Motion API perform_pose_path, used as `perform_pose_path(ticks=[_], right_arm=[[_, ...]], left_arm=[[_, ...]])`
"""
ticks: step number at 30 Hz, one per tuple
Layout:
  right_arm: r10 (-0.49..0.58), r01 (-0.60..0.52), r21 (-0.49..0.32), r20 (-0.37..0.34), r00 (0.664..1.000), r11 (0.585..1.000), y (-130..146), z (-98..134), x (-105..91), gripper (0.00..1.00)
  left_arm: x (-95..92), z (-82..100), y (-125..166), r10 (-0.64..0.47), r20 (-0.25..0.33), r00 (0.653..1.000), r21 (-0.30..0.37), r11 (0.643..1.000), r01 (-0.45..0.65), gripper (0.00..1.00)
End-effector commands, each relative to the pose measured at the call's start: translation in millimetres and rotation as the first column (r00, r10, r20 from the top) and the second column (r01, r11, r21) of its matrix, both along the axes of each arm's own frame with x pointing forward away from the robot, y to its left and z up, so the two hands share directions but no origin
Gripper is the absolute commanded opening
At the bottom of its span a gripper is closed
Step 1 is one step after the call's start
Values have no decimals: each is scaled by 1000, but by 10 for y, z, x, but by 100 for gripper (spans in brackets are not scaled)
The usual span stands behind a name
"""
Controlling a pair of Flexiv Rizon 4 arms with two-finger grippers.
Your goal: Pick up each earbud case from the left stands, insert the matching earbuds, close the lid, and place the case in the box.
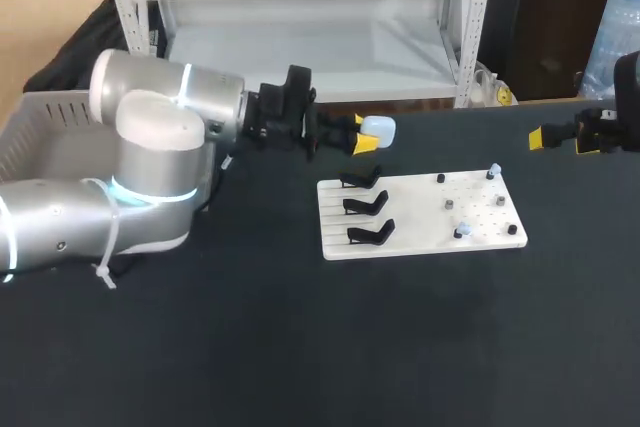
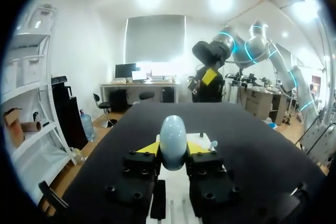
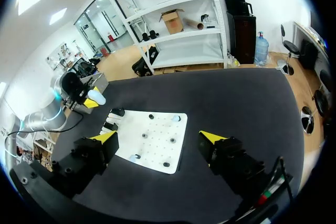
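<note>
My left gripper point(image 1: 366, 138) is shut on a pale blue earbud case point(image 1: 378, 129) and holds it in the air just behind the white board point(image 1: 420, 237). In the left wrist view the closed, rounded case point(image 2: 173, 141) sits upright between the yellow fingertips point(image 2: 149, 148). Three black stands point(image 1: 364, 205) on the board's left part are empty. Small earbuds point(image 1: 493, 171) sit on pegs on the board's right part. My right gripper point(image 1: 563, 137) hangs open, holding nothing, above the table's far right; its wrist view looks down on the board point(image 3: 157, 153) and on the held case point(image 3: 96, 97).
A grey box point(image 1: 45, 132) stands at the table's left edge, partly hidden behind my left arm. The dark tabletop point(image 1: 400, 347) stretches in front of the board.
</note>
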State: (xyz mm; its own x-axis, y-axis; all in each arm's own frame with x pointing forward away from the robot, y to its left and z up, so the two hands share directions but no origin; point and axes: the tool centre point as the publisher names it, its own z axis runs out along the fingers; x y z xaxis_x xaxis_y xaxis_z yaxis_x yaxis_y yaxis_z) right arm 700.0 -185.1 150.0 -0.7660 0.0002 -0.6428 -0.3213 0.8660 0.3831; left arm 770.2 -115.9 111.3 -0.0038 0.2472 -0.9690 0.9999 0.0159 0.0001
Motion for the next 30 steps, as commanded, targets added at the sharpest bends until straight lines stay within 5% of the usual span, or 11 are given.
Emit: perform_pose_path(ticks=[1,30], right_arm=[[0,0,0,0,1000,1000,0,0,0,100],[0,0,0,0,1000,1000,0,0,0,100]], left_arm=[[-92,71,12,58,38,998,-48,997,-56,0],[-105,95,64,34,54,998,-75,997,-30,0]])
